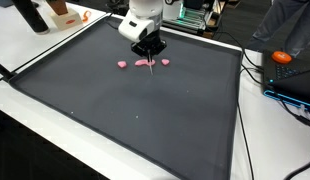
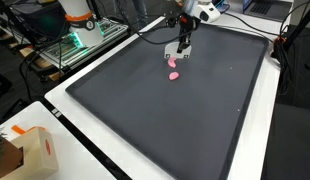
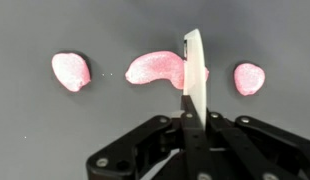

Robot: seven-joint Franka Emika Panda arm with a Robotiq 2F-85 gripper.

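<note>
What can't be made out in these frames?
- Wrist view: the white blade covers the right end of the middle pink piece, so whether the piece is cut through is hidden.
- Both exterior views: the pink pieces are too small to show whether the middle one is cut through.

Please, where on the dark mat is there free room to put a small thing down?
Most of the mat is bare: the whole stretch from the pink pieces to its near edge, and both side strips. It is crowded only by the far edge, where the gripper holds a blade at the middle piece.
</note>
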